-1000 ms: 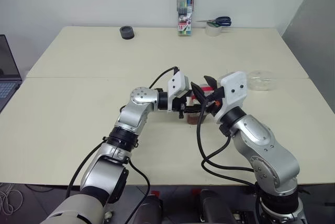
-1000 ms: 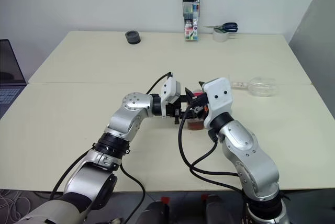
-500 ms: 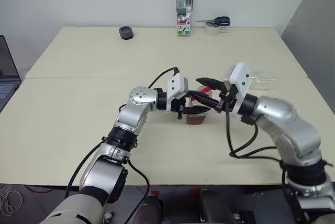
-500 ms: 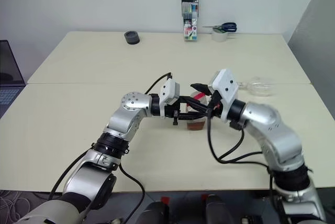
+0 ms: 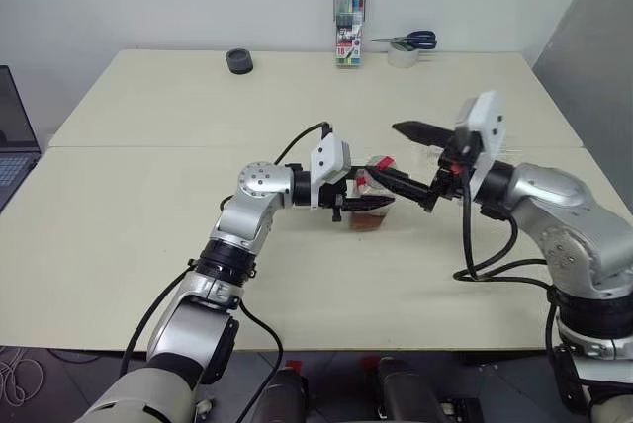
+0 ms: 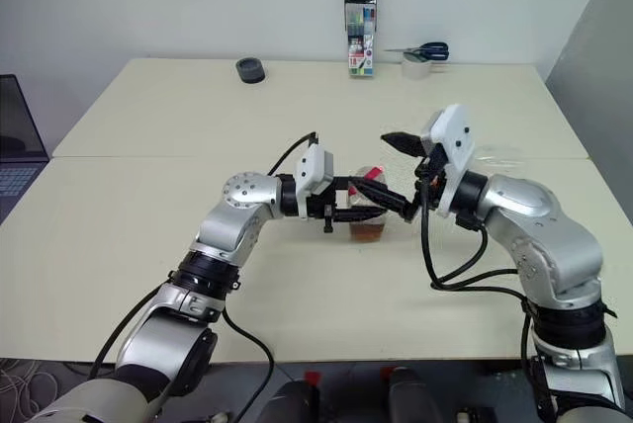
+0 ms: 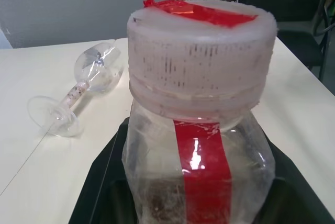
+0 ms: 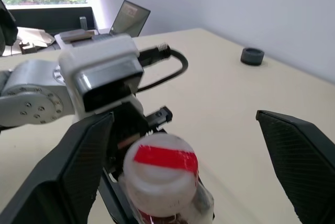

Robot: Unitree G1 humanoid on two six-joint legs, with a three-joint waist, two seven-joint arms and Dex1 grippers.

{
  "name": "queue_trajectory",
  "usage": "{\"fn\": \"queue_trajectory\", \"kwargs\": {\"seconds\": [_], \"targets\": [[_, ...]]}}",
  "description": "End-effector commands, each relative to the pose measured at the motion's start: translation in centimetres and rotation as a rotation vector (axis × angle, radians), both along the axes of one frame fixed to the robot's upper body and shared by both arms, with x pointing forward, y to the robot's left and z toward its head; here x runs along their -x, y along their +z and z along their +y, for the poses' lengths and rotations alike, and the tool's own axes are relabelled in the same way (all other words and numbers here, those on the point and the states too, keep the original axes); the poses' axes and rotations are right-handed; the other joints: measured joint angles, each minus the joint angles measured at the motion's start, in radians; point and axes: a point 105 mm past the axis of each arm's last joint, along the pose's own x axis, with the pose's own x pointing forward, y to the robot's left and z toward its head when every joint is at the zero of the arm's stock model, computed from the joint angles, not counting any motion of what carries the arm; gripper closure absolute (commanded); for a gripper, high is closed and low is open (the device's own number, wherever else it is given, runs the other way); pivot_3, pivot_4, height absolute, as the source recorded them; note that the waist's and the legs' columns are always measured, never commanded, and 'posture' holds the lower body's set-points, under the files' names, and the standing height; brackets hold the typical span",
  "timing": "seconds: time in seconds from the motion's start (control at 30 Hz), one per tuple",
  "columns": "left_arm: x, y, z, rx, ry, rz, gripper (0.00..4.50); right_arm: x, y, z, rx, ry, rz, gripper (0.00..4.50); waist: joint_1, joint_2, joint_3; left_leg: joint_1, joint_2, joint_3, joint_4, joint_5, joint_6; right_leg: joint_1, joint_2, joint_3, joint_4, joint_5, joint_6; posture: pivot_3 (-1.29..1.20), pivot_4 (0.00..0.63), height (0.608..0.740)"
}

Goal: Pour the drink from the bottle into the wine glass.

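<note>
My left gripper (image 5: 370, 202) is shut on the bottle (image 5: 373, 208), a small clear bottle with a red strip, held upright at mid-table. Its white cap (image 8: 162, 169), with red tape across the top, is on. The reddish-brown drink (image 6: 368, 232) fills the bottom of the bottle. My right gripper (image 5: 407, 158) hangs open just right of the cap, one finger above it and one beside it, touching nothing. The wine glass (image 7: 89, 76) lies on its side on the table beyond the bottle, largely hidden behind my right wrist in the head views.
At the table's back edge stand a marker-pen case (image 5: 349, 23) and a roll of tape with scissors (image 5: 405, 47) on it. A black roll (image 5: 238, 60) lies at the back left. A laptop (image 5: 14, 138) sits at the far left.
My right gripper has let go of the bottle's cap and opened wide, swinging its wrist outward. The left gripper has kept the bottle in place.
</note>
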Motion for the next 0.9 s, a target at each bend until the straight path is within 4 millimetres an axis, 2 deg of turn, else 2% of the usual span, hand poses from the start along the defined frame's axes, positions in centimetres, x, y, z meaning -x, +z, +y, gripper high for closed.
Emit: {"fn": "queue_trajectory", "kwargs": {"seconds": [0.03,0.13,0.23,0.53,0.9], "targets": [[0.4,1.5,-0.2,0.042,-0.023,-0.035,2.67,1.4,0.1,1.0,-0.018,-0.026,-0.037,0.0,0.0,0.0,0.0,0.0,0.0,0.0,0.0,0.0,0.0,0.0,0.0,0.0,0.0,0.0,0.0,0.0,0.15,0.74],[0.4,1.6,-0.3,0.042,-0.036,-0.02,2.67,1.4,-0.7,2.1,-0.007,-0.057,-0.052,0.0,0.0,0.0,0.0,0.0,0.0,0.001,0.001,0.0,0.0,0.0,0.0,0.0,0.0,0.0,0.0,0.0,0.15,0.74],[0.5,1.7,-0.3,0.039,-0.046,-0.014,2.67,0.6,-0.9,2.3,-0.011,-0.125,-0.075,0.0,-0.002,0.0,0.0,0.0,0.0,0.0,0.001,0.0,0.0,0.0,0.001,0.0,0.001,0.0,0.0,0.0,0.15,0.74],[0.6,1.6,-0.3,0.034,-0.059,-0.011,2.67,-1.1,-1.5,-0.2,-0.03,-0.308,-0.092,0.0,-0.002,0.0,0.0,0.0,0.0,0.0,0.001,0.0,0.0,0.0,0.0,0.0,0.001,0.0,0.0,0.0,0.15,0.74],[0.7,1.0,0.1,0.029,-0.049,0.002,2.67,0.0,-1.3,-2.0,-0.068,-0.333,-0.055,0.0,-0.002,0.0,0.0,0.0,0.0,0.0,0.001,0.0,0.0,0.0,0.0,0.0,0.001,0.0,0.0,0.0,0.15,0.74]]}}
